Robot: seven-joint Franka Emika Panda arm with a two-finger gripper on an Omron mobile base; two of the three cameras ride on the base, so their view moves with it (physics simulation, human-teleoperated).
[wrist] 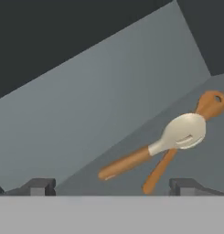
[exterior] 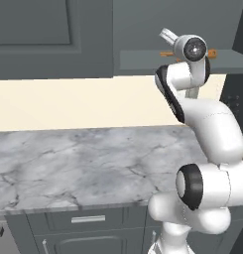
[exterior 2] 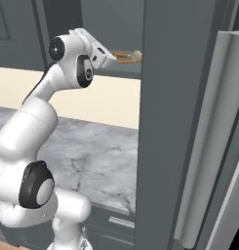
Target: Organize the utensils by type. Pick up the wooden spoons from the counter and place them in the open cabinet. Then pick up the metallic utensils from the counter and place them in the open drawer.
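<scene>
While both wooden spoons [wrist: 177, 141] lie crossed on the cabinet [wrist: 109, 105] shelf, the hand [wrist: 111, 187] hangs spread and empty; best draw straight back, clear of them, before seeking cutlery on the tabletop [exterior: 83, 163].

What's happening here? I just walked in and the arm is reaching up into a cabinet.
The robot's end effector is raised at the open cabinet, jaws open and holding nothing. Both wooden spoons lie crossed on the shelf: the cream-bowled spoon sits over the all-orange-brown spoon. No metal cutlery can be made out on the marble counter from these views.
</scene>
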